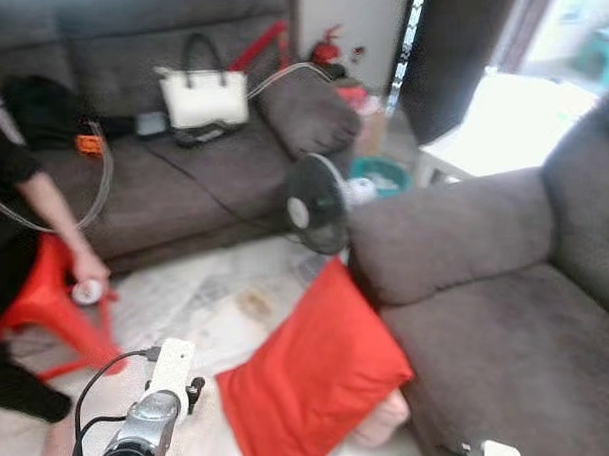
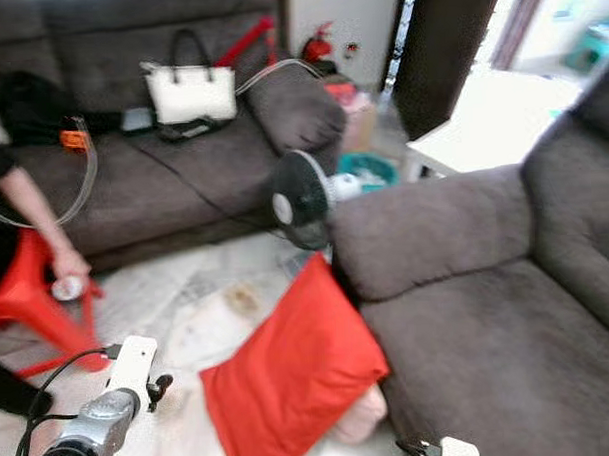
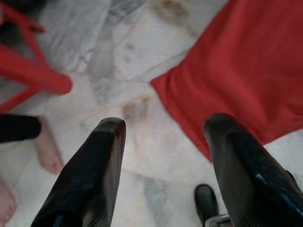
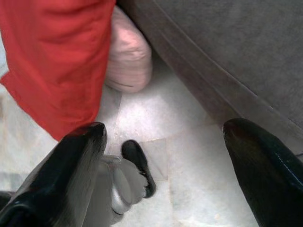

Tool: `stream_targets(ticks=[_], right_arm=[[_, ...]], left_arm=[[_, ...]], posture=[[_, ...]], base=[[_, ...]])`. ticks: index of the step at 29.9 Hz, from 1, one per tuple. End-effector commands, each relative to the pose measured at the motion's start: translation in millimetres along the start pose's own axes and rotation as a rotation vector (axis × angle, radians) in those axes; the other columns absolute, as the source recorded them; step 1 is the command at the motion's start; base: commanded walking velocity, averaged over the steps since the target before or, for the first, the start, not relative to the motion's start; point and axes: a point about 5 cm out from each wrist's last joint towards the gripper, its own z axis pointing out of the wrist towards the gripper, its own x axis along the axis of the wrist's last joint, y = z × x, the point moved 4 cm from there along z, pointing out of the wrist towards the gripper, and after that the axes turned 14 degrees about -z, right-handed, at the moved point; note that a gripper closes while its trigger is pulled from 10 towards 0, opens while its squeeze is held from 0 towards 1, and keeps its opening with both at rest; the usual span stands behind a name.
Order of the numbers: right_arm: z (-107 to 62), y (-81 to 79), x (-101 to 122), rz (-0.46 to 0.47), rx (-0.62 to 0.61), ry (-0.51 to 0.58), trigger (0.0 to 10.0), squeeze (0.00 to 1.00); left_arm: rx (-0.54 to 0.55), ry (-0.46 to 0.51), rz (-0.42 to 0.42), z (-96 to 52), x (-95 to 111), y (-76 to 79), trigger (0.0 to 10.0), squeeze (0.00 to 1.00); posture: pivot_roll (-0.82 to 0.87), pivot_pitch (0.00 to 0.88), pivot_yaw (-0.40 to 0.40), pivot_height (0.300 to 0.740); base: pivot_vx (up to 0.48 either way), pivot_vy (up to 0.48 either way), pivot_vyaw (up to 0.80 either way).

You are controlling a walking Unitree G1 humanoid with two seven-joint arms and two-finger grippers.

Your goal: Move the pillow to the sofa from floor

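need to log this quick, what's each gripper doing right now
left gripper: open, empty, over the floor by the red pillow
right gripper: open, empty

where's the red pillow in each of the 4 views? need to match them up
Left eye view: red pillow at lower centre, leaning against the grey sofa.
Right eye view: lower centre, same lean.
Left wrist view: upper right, beyond the open left gripper.
Right wrist view: upper left, ahead of the open right gripper.
Shared landmark: the pale marble floor.
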Motion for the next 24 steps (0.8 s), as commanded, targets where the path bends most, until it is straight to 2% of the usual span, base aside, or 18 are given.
stream_targets(ticks=[1,4,8,11,16,22,24], right_arm=[[0.2,-4.4,-4,0.01,0.0,-0.018,10.0,0.0],[1.6,-11.6,-3,0.019,0.004,-0.019,10.0,0.0],[4.7,-34.5,-2,0.017,0.025,-0.022,10.0,0.0],[4.3,-42.7,-4,0.016,0.033,-0.022,10.0,0.0],[1.0,-47.3,-12,0.013,0.04,-0.018,10.0,0.0],[0.4,-42.9,-12,0.012,0.034,-0.007,10.0,0.0],[0.2,-40.6,-12,0.014,0.032,-0.004,10.0,0.0]], left_arm=[[0.001,-0.008,0.009,-0.2,-2,-1.3,10.0,0.0],[0.001,-0.007,0.009,-0.2,-1,-1.2,10.0,0.0],[0.0,0.0,0.004,-0.3,-1,-1.1,10.0,0.0],[-0.002,0.003,-0.001,-0.3,-1,-0.7,10.0,0.0],[-0.002,0.011,0.014,-0.2,1,-0.8,10.0,0.0],[-0.004,0.015,0.017,-0.3,1,-0.5,10.0,0.0],[-0.005,0.011,0.018,-0.2,1,-0.6,10.0,0.0]], posture=[[0.08,0.012,-0.025,0.74],[0.08,0.012,-0.025,0.74],[0.09,0.012,-0.026,0.74],[0.09,0.013,-0.026,0.74],[0.09,0.014,-0.027,0.74],[0.09,0.015,-0.027,0.74],[0.09,0.015,-0.027,0.74]], base=[[0.0,0.0,-0.46],[0.0,0.0,0.0],[0.0,0.0,0.0],[0.0,0.0,0.0],[0.0,0.0,0.0],[0.0,-0.359,0.0],[0.0,0.0,0.0]])
